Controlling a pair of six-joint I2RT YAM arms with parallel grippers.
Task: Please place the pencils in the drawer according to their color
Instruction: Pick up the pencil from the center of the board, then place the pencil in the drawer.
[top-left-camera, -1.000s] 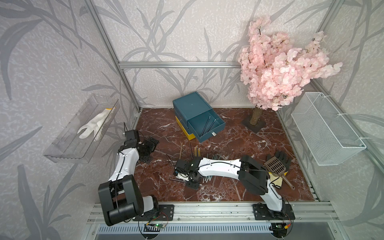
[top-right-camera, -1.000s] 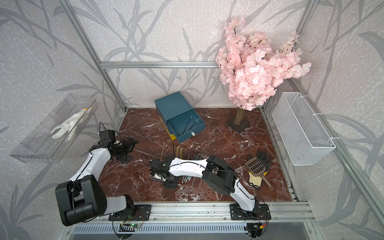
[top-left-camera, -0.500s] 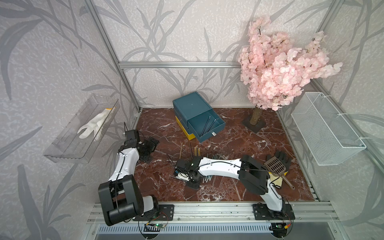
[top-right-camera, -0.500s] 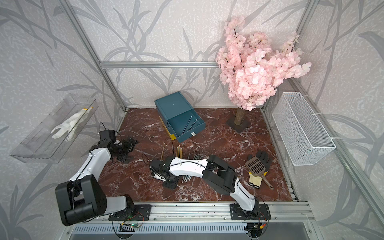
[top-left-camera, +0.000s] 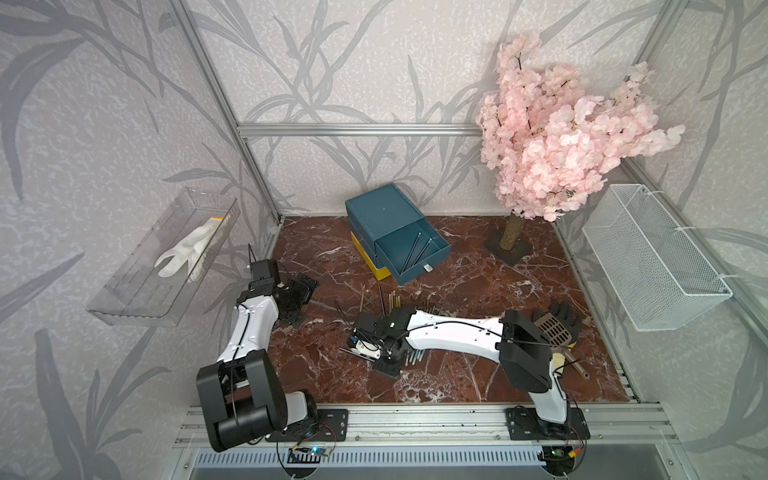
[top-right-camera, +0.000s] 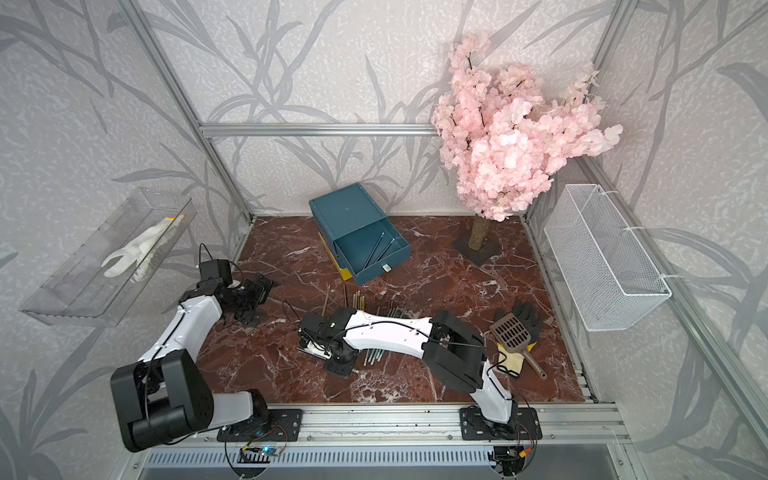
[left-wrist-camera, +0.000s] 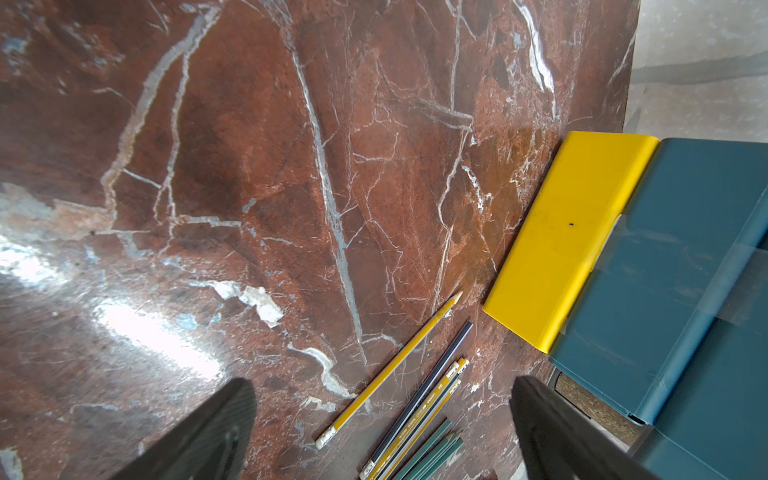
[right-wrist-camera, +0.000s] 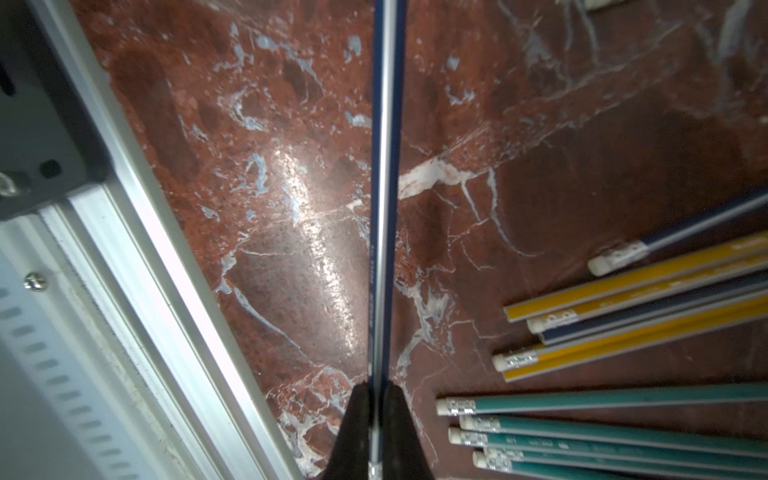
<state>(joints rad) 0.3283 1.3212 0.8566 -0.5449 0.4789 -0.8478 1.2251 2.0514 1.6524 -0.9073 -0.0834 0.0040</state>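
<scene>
The right gripper (right-wrist-camera: 376, 401) is pinched fully closed on a thin dark navy pencil (right-wrist-camera: 384, 166). The shaft runs straight out ahead of its fingertips over the red marble tabletop (right-wrist-camera: 291, 249), and the hold looks close to one end, so most of the length overhangs. Off to one side of this gripper lie loose yellow pencils (right-wrist-camera: 582, 294) and teal-green pencils (right-wrist-camera: 623, 401), clear of the held one. The small cube-shaped plastic drawer box (top-left-camera: 380, 210) stands well beyond the gripper toward the back wall, its dark teal tier (top-left-camera: 390, 249) pulled out with two dark pencils (top-left-camera: 411, 253) inside. The left gripper (left-wrist-camera: 382, 384) hangs spread wide and empty. The carry probably goes best with a straight lift, a slow swing so the long end does not droop or pivot, the shaft turned parallel to the two dark pencils, and a low release inside the tier.
</scene>
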